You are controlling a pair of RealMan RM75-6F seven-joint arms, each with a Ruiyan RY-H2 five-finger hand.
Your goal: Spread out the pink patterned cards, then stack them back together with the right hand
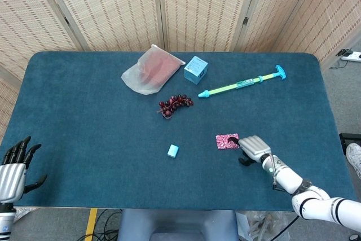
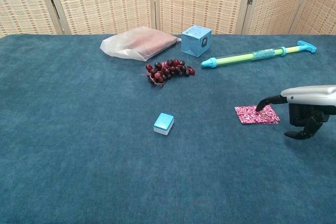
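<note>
Item: pink patterned cards (image 1: 227, 141), one squared stack lying flat on the blue table cloth (image 1: 84, 117), right of centre, around the middle of the table's depth, well apart from everything else.

Right hand (image 1: 254, 148): low beside the stack's right edge, one finger stretched out with its tip on the top card, the others curled under. It grips nothing; contact is a press only.

Left hand (image 1: 12, 162): at the near left corner, fingers spread, holding nothing.

Step in hand, judged: start of the spread. Press lightly and drag sideways so the top cards slide while the lower ones stay; heavy pressure likely shifts the whole stack over the cloth. Leave overlap for regathering.

Also present: small blue-topped block (image 1: 173, 150), bunch of dark grapes (image 1: 174, 105), blue cube box (image 1: 196, 69), translucent bag (image 1: 150, 70), green-and-blue pump toy (image 1: 241, 84).
</note>
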